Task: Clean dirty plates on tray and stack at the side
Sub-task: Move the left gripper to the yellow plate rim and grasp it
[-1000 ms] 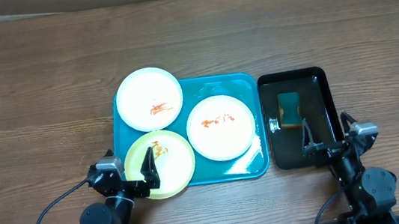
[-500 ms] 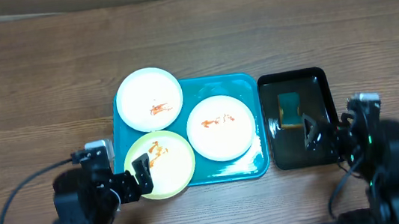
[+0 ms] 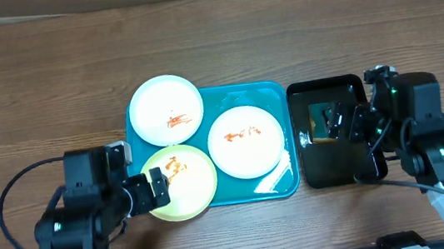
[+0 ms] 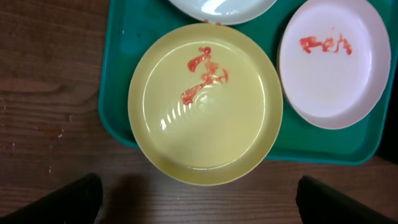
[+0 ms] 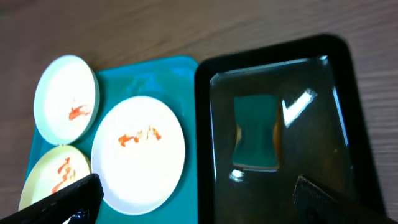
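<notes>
The teal tray [image 3: 219, 100] holds three plates with orange-red smears: a white one [image 3: 167, 109] at the far left, a white one [image 3: 245, 141] in the middle, and a pale yellow one [image 3: 180, 182] at the near left, overhanging the rim. My left gripper [image 3: 156, 189] is open and empty, hovering above the near edge of the yellow plate [image 4: 205, 102]. My right gripper [image 3: 337, 120] is open and empty above the black tray. The right wrist view shows the middle white plate [image 5: 138, 152] and the far white plate [image 5: 65, 99].
A narrower black tray [image 3: 352, 86] stands right of the teal tray, holding a green sponge [image 3: 322, 120], which also shows in the right wrist view [image 5: 255, 140]. Brown wooden table [image 3: 32, 79] lies all around.
Both arms have lifted from the near edge. The left gripper has shifted slightly toward me, over the yellow plate. The right gripper has moved away from me, over the black tray. The plates have not moved.
</notes>
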